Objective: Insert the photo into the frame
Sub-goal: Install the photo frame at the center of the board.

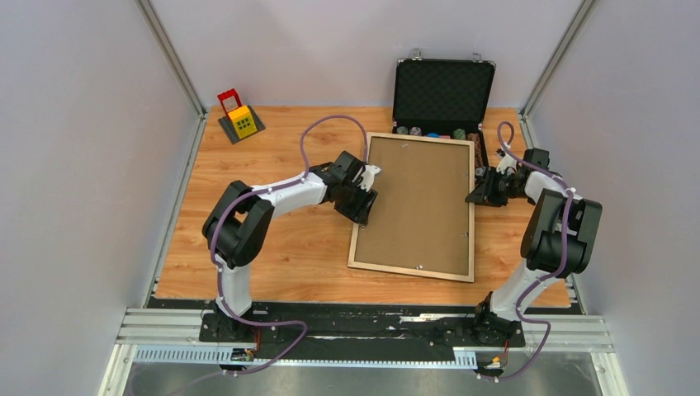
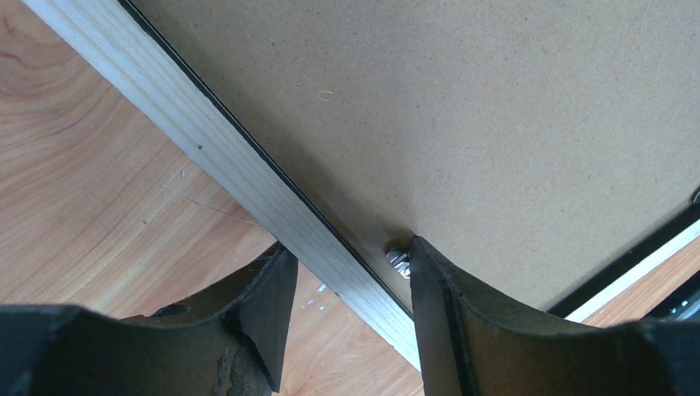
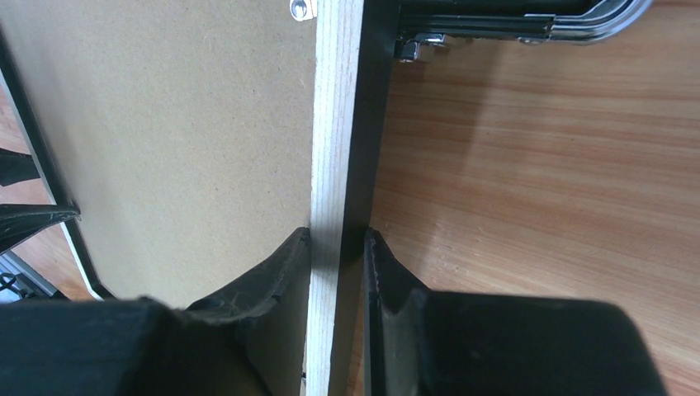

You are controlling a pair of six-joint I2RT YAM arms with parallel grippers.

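Wood-grain tabletop beneath both arms: your right gripper pinches the right rail of the frame, and your left gripper stands spread astride its left rail by a metal tab. The frame lies back-up, nearer the right edge, and its backing board hides any photo. Hold steady and work the tabs gently.

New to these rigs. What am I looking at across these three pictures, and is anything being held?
Two robot arms are bolted at the near edge of a wooden table. The overhead picture looks down from behind them; the other two come from cameras on each wrist. The frame lies face down, its brown backing board showing; no photo is visible. The right gripper pinches the frame's right rail. The left gripper straddles the left rail, open. At the back stand an open black case and a small toy.
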